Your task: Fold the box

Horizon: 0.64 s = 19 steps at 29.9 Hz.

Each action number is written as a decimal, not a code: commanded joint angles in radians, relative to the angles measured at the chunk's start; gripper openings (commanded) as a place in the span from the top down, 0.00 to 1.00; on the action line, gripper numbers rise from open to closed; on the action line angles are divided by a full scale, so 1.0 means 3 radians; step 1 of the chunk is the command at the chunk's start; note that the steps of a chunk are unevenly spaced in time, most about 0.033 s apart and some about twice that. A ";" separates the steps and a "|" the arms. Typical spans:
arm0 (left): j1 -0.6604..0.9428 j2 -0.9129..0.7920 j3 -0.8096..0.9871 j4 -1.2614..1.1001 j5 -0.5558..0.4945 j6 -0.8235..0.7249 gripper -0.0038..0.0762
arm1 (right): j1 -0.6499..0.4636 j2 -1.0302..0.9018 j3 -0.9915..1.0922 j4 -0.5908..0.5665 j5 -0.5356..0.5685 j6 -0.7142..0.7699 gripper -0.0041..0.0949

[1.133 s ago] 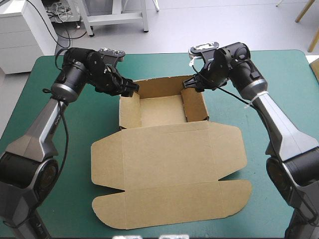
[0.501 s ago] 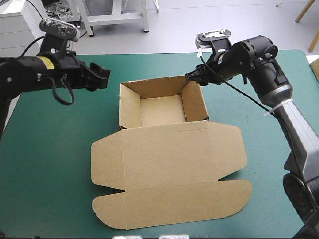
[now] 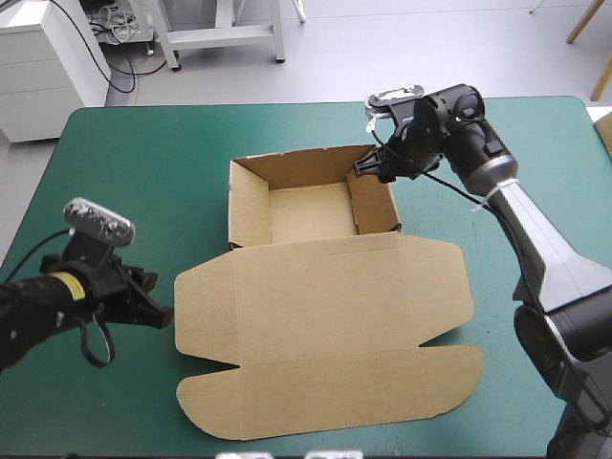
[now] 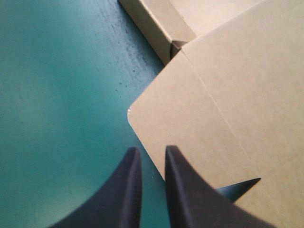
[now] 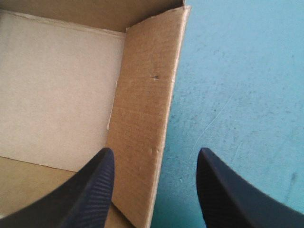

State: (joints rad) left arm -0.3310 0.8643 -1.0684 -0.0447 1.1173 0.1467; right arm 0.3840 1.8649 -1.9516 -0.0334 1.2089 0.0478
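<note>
The brown box (image 3: 306,212) stands as an open tray at the table's middle, walls raised, with its lid (image 3: 325,316) lying flat toward the front edge. My left gripper (image 3: 161,314) is held high beside the lid's left flap (image 4: 190,123). Its fingers (image 4: 130,190) are all but together over the cover at the flap's edge (image 4: 142,135), with no board between them. My right gripper (image 3: 368,164) is at the tray's far right corner. It is open (image 5: 155,153) and straddles the right wall (image 5: 147,95), one finger inside the tray and one outside.
The teal-green cover (image 3: 134,182) shows to the left and right of the box. The lid's front flaps (image 3: 325,397) reach close to the table's front edge. My left arm lies near the table's front left corner.
My left arm swung away from the tray's far left corner, out to the left, then forward to the lid's left flap, and its fingers narrowed. The right gripper rose briefly and returned to the far right corner.
</note>
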 commanded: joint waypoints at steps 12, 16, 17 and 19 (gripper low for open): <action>0.0005 -0.1775 0.1810 -0.0313 -0.0886 -0.0083 0.96 | -0.0030 0.0581 -0.0076 -0.0064 -0.0181 -0.0008 0.47; 0.0005 -0.2076 0.1895 -0.0306 -0.1022 -0.0091 0.96 | -0.0030 0.0602 -0.0076 -0.0065 -0.0220 -0.0008 0.61; 0.0005 -0.2136 0.1904 -0.0292 -0.1033 -0.0091 0.96 | -0.0030 0.0602 -0.0076 -0.0065 -0.0220 -0.0008 0.68; 0.0005 -0.2218 0.1904 -0.0292 -0.1039 -0.0091 0.96 | -0.0030 0.0602 -0.0076 -0.0103 -0.0220 -0.0015 0.82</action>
State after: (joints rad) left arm -0.3310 0.2160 -0.4757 -0.1183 0.8863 0.1277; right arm 0.3840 2.1047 -1.9508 -0.0383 1.1675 0.0478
